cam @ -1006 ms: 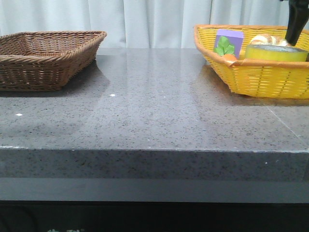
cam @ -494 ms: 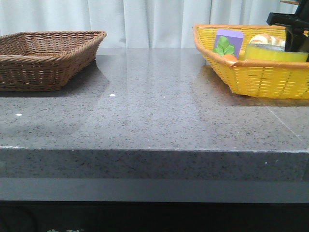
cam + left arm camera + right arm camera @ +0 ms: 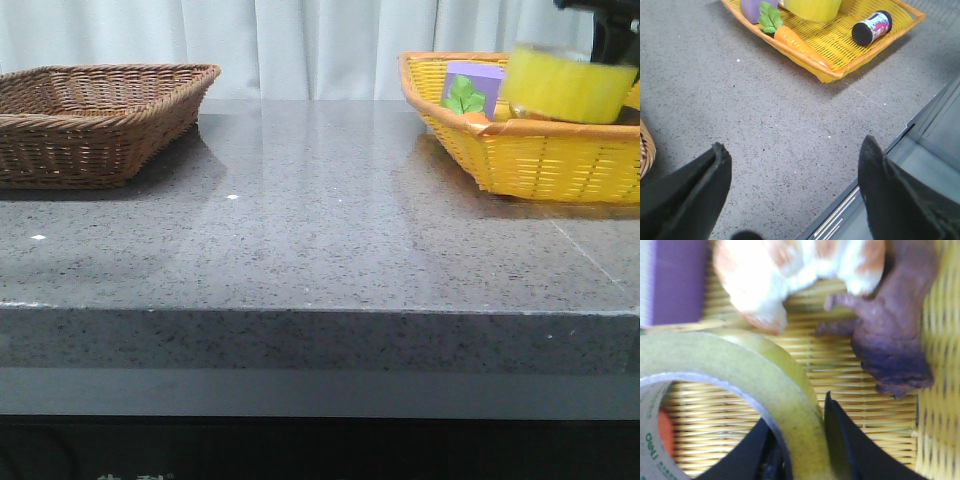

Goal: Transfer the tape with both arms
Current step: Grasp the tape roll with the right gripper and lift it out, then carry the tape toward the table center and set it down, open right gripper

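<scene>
The tape [image 3: 566,82], a wide yellow roll with a white core and green print, hangs at the rim of the yellow basket [image 3: 530,160] at the back right. My right gripper [image 3: 807,440] is shut on its wall, one finger inside the core and one outside; the roll [image 3: 740,385] fills the lower left of that wrist view. In the front view only the gripper's black body [image 3: 610,30] shows at the top right. My left gripper [image 3: 792,165] is open and empty above the grey table near its front edge. The tape also shows at the far edge of the left wrist view [image 3: 810,7].
The yellow basket holds a purple box [image 3: 472,80], a carrot [image 3: 800,46], a dark can [image 3: 871,27], bread [image 3: 800,270] and a brown piece [image 3: 890,325]. A brown wicker basket [image 3: 90,120] stands at the back left. The grey stone table [image 3: 320,230] lies between them.
My right gripper came down onto the tape, shut on it and lifted it up from the yellow basket's floor.
</scene>
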`<state>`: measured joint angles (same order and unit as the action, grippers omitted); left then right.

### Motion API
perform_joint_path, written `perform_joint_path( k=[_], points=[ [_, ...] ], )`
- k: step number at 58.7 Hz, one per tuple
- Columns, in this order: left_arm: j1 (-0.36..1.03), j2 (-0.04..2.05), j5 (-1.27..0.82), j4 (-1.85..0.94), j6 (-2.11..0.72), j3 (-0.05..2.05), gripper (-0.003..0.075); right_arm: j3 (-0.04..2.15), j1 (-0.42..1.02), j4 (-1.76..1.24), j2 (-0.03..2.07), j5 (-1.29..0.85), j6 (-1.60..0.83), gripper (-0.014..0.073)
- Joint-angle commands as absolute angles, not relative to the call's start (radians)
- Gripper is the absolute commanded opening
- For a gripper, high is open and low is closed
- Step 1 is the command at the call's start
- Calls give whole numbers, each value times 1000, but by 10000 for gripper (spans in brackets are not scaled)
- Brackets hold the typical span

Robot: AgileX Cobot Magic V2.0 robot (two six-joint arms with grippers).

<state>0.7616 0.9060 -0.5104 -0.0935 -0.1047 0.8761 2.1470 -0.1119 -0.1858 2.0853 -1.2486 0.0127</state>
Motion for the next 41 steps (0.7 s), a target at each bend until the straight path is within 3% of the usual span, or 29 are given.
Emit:
perform_joint_path(
  k=[1,13,41],
  points=[
    [771,901,-443,-102,-106,907,526,2195,-89,-215,1968,-1333,11,157],
    [771,901,-443,-102,-106,907,525,2195,8,-215,1906,-1316,9,157],
    [771,901,-443,-102,-106,907,525,2190,380,-109,1900,-1233,0,157]
  ],
)
